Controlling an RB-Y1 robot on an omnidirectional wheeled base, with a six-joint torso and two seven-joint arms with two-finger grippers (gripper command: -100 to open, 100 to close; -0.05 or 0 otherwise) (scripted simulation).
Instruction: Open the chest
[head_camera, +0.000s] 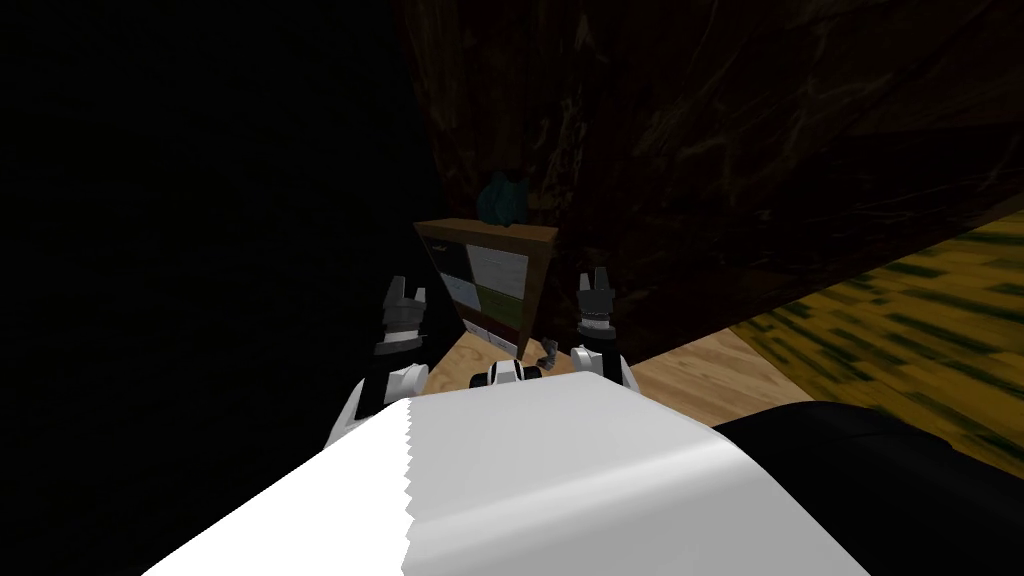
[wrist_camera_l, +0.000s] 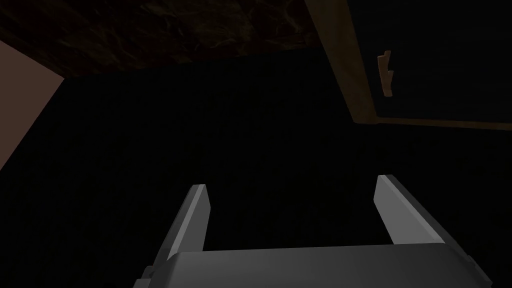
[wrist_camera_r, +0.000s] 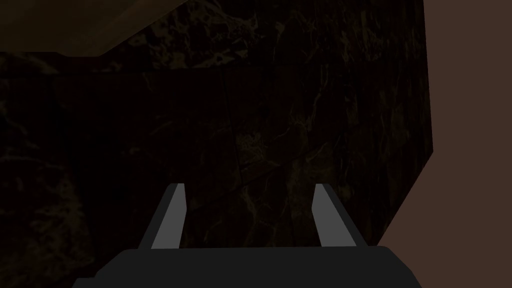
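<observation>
The chest (head_camera: 497, 272) stands at twelve o'clock, a short way ahead on the light wood floor (head_camera: 690, 385), and neither arm touches it. Nearest to me, the two grippers are raised on either side of it.

The left gripper (head_camera: 407, 292) is at about eleven o'clock, just beside the chest's front edge but apart from it. In its wrist view the left gripper (wrist_camera_l: 292, 182) has its fingers (wrist_camera_l: 196, 215) spread wide with nothing between them. Ahead of it and off to one side, well apart from the fingers, is a corner of the chest's brown frame (wrist_camera_l: 345, 65). The frame encloses a dark panel with a small brown handle (wrist_camera_l: 386, 74).

The right gripper (head_camera: 595, 277) is at about one o'clock, near the chest's side. In its wrist view the right gripper (wrist_camera_r: 248, 186) also has its fingers (wrist_camera_r: 327, 215) parted and holds nothing.

The chest is a brown wooden box whose front is split into panels: dark, white, pale grey and green. The front is turned toward eight o'clock. It looks closed.

On its top, at the far edge, sits a teal object (head_camera: 503, 198); I cannot tell what it is. Behind the chest, from twelve to two o'clock, rises a dark, veined wall (head_camera: 760, 150).

At three o'clock a yellow rug with green flecks (head_camera: 900, 310) lies beside the wood floor. From nine to eleven o'clock there is a black area (head_camera: 200, 250).
</observation>
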